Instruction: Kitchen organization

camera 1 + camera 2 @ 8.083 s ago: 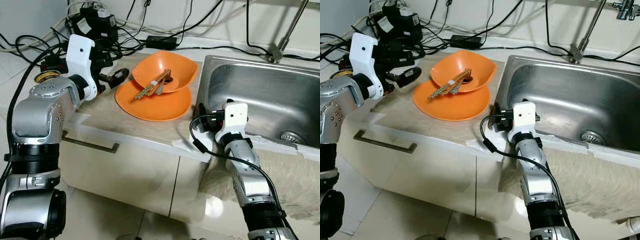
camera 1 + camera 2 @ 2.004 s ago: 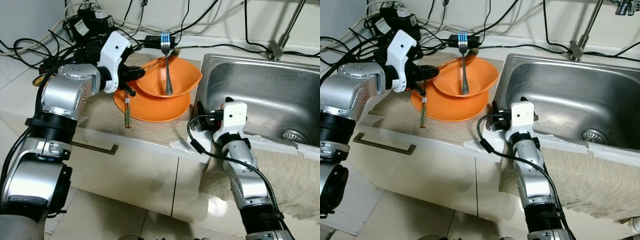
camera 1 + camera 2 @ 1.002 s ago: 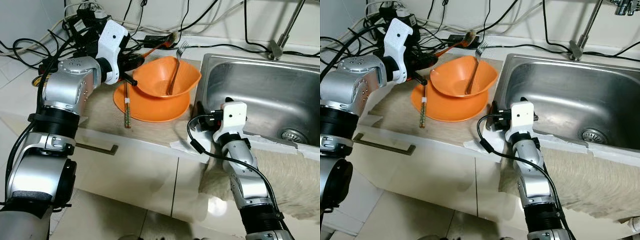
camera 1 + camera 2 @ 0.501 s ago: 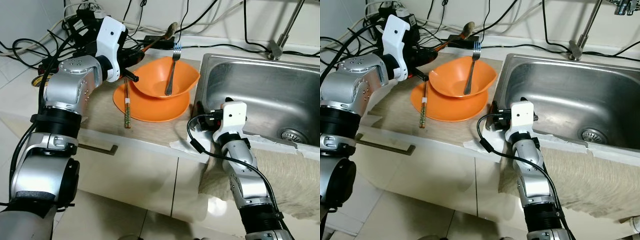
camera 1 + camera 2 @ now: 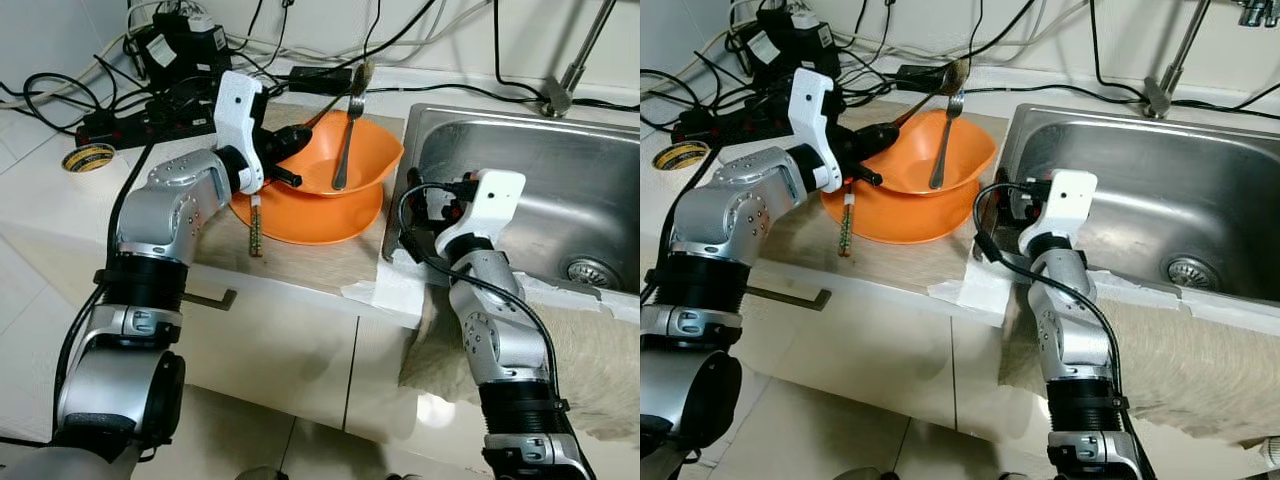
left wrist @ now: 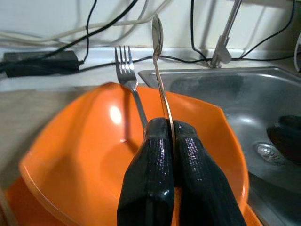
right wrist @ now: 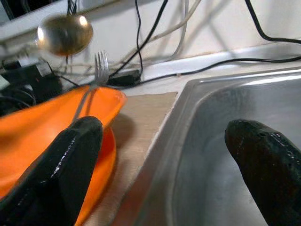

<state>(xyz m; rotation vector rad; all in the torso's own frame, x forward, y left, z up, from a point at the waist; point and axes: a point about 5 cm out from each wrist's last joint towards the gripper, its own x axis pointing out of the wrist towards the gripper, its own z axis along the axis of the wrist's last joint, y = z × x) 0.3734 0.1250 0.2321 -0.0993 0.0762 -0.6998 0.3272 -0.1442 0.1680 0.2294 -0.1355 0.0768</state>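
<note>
My left gripper [image 5: 290, 157] is shut on the handle of a metal spoon [image 5: 362, 76], which it holds above the orange bowl's [image 5: 372, 150] far rim. In the left wrist view both fingers [image 6: 150, 160] pinch the spoon [image 6: 157, 52] edge-on. A fork [image 5: 345, 140] leans upright inside the bowl, which sits on an orange plate [image 5: 300, 218]. A pair of chopsticks [image 5: 255, 226] lies on the counter against the plate's left edge. My right gripper [image 7: 162, 129] is open and holds nothing, hovering at the sink's left rim [image 5: 405, 170].
The steel sink [image 5: 560, 170] with its faucet base [image 5: 558, 97] takes up the right side. Power strips and tangled cables [image 5: 150, 105] crowd the back left, near a tape roll [image 5: 85, 157]. A beige cloth [image 5: 590, 345] drapes over the counter front; a drawer handle [image 5: 205, 297] sits below.
The left gripper has carried the spoon right and toward me over the bowl. The right gripper has risen and moved toward the sink rim. The view has shifted slightly.
</note>
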